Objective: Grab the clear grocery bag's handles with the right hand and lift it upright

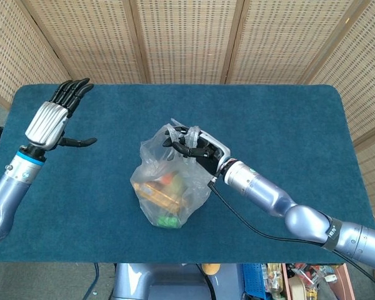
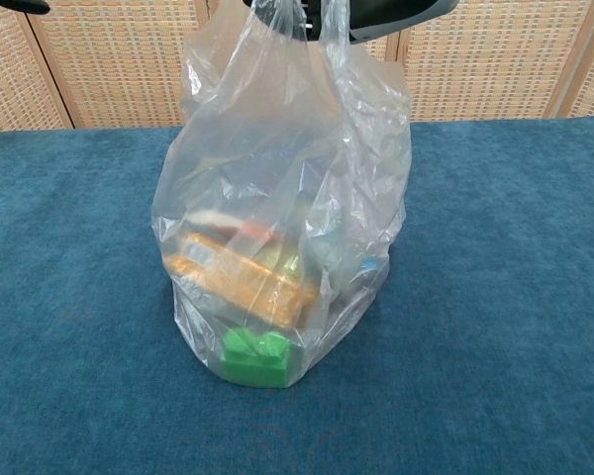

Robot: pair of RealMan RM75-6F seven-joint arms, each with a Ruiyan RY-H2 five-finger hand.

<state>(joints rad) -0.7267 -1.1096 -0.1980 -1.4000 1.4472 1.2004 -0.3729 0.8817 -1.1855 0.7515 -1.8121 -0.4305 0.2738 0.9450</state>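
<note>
I saw the bag (image 2: 277, 178) as thin, clear, crinkled plastic film with a glossy sheen. The table (image 1: 287, 125) wore matt blue cloth with a short nap. My right hand (image 1: 197, 149) looked black plastic; the left hand (image 1: 50, 119) had a ribbed, brushed-metal back.

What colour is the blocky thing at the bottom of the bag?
Bright green block, clearest in the chest view.

1. A folding screen (image 1: 187, 37) of woven cane panels in pale wooden frames stands behind the table (image 1: 287, 125).
2. The table is covered in deep blue, carpet-like cloth with rounded corners.
3. Light is even and soft.
4. Bins of clutter (image 1: 281, 281) sit on the floor below the table's near edge.
</note>
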